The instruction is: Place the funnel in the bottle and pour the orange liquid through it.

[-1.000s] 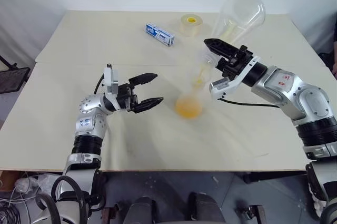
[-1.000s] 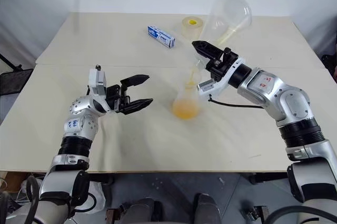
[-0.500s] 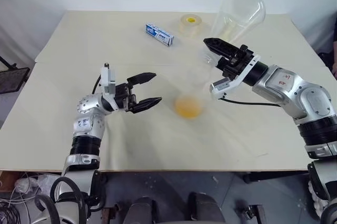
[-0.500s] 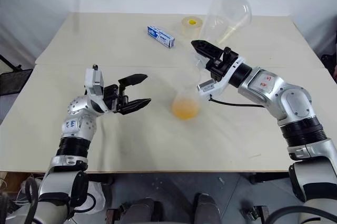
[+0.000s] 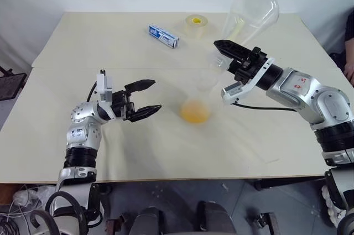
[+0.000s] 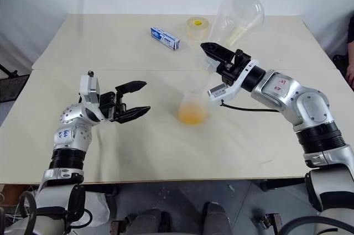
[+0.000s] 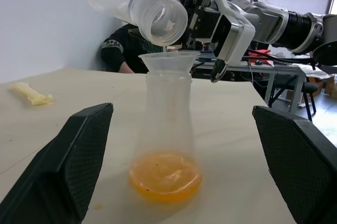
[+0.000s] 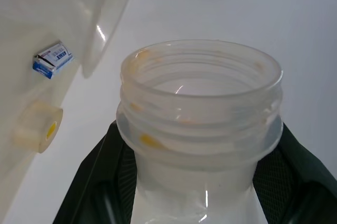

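Pinching a tipped flask (image 5: 250, 15), right claw (image 5: 225, 52) hangs above funnel (image 7: 168, 60); left claw (image 5: 148, 98) spread.

Funnel (image 7: 167, 61) barely traceable against pale table (image 5: 265, 135) from the head views; label print on small blue-and-white box (image 5: 164, 35) too tiny to read; person (image 5: 348, 44) cropped at frame edge.

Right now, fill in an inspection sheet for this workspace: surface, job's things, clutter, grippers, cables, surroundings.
Surface: pale table, seam across it.
Job's things: funnel seated in the bottle; orange liquid pooled at the bottle's base; tipped pouring flask, neck over the funnel, looks drained.
Clutter: blue-and-white box, tape roll, pale packet.
Grippers: left gripper open, apart from the bottle; right gripper shut on the flask's neck.
Cables: black cable under the right forearm.
Surroundings: person seated at the table's right side.
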`<state>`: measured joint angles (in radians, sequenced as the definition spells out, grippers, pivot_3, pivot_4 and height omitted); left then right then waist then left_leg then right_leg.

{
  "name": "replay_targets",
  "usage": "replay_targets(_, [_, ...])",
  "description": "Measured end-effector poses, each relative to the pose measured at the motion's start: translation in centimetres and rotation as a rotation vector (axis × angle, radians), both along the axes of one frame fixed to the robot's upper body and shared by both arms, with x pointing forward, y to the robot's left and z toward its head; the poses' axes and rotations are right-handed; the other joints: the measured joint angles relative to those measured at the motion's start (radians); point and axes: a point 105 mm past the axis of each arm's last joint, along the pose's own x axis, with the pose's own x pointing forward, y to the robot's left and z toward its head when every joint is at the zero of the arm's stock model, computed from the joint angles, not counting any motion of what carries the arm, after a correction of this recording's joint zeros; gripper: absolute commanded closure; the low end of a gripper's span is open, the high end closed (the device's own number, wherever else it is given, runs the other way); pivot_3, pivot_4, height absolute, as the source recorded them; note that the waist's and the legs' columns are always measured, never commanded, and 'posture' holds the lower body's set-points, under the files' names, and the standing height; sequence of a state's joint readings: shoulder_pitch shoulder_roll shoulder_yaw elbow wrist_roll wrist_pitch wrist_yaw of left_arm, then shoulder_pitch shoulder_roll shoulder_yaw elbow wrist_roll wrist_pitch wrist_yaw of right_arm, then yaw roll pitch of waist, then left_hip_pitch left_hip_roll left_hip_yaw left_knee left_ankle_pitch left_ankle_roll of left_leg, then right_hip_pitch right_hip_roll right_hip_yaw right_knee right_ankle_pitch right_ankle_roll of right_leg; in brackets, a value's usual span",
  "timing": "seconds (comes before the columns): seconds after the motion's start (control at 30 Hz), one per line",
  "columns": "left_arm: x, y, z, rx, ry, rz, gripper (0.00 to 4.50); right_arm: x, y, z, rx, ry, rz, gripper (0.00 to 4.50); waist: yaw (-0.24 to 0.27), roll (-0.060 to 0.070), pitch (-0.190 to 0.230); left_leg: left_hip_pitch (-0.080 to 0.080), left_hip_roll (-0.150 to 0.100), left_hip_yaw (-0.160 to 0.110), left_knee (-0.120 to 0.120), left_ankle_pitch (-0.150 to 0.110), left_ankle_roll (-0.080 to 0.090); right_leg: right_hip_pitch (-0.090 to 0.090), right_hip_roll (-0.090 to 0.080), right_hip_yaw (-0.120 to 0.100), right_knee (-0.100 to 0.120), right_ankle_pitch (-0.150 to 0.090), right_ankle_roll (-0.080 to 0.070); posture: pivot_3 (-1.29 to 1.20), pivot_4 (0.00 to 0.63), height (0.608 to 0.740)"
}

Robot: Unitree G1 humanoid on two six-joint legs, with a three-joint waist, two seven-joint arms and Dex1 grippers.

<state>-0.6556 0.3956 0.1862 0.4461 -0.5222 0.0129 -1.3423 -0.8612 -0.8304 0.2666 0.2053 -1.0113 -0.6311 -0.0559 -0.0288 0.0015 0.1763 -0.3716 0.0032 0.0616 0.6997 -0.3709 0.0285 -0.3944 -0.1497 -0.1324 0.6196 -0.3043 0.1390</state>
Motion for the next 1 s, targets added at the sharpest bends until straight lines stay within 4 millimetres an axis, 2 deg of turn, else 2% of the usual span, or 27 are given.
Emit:
replay_targets(0.17, [0.1, -0.1, 0.0, -0.001, 0.005, 0.007, 0.0, -0.1, 0.6, 0.1, 0.08, 0.052, 0.031, 2.03, 0.0, 0.0, 0.0, 0.0, 0.0, 0.0, 0.0, 0.0, 0.0, 0.0, 0.0, 0.0, 0.0, 0.0, 0.0, 0.0, 0.15, 0.74])
replay_targets(0.43, [1.4, -1.0, 0.0, -0.013, 0.039, 0.063, 0.0, 0.4, -0.2, 0.5, 0.545, 0.365, 0.044, 2.03, 0.001, 0.0, 0.0, 0.0, -0.001, -0.003, 0.0, 0.0, 0.0, 0.0, 0.0, -0.001, 0.0, 0.0, 0.0, 0.0, 0.15, 0.74])
replay_targets(0.5, [2.0, -1.3, -0.4, 0.006, 0.073, 0.1, 0.0, 0.7, -1.2, 1.1, 0.74, 0.477, 0.039, 2.03, 0.001, 0.0, 0.0, 0.0, -0.002, -0.006, 0.0, 0.0, 0.0, 0.0, 0.0, -0.001, 0.001, 0.0, 0.0, 0.0, 0.15, 0.74])
replay_targets(0.67, [2.1, -1.5, -0.8, 0.024, 0.095, 0.099, 0.0, 1.3, -3.8, 0.4, 1.102, 0.765, 0.039, 2.03, 0.002, 0.0, 0.0, 0.0, -0.004, -0.008, 0.001, 0.0, 0.0, 0.001, 0.0, -0.001, 0.002, 0.0, 0.0, 0.0, 0.15, 0.74])
replay_targets(0.73, [1.9, -1.5, -0.7, 0.025, 0.095, 0.085, 0.0, 1.7, -5.8, 0.1, 1.311, 0.88, 0.05, 2.03, 0.003, 0.0, 0.0, 0.0, -0.005, -0.009, 0.001, 0.0, 0.0, 0.001, 0.0, -0.001, 0.002, 0.0, 0.0, 0.0, 0.15, 0.74])
replay_targets(0.8, [1.8, -1.4, -0.7, 0.027, 0.095, 0.075, 0.0, 1.9, -7.3, -0.2, 1.431, 0.935, 0.051, 2.03, 0.003, 0.0, 0.0, 0.0, -0.005, -0.009, 0.001, 0.0, 0.0, 0.001, 0.0, -0.001, 0.002, 0.0, 0.0, 0.0, 0.15, 0.74])
replay_targets(0.83, [1.8, -1.4, -0.7, 0.028, 0.099, 0.068, 0.0, 1.9, -8.4, -0.7, 1.519, 0.974, 0.051, 2.03, 0.003, 0.0, 0.0, 0.0, -0.005, -0.009, 0.0, 0.0, 0.0, 0.001, 0.0, -0.001, 0.002, 0.0, 0.0, 0.0, 0.15, 0.74])
replay_targets(1.0, [1.6, -1.1, -0.9, 0.045, 0.129, 0.049, 0.0, 1.6, -12.3, -3.3, 1.745, 1.018, 0.009, 2.03, 0.002, 0.0, 0.0, 0.0, -0.005, -0.008, 0.0, 0.0, 0.0, 0.001, 0.0, -0.001, 0.002, 0.0, 0.0, 0.0, 0.15, 0.74])
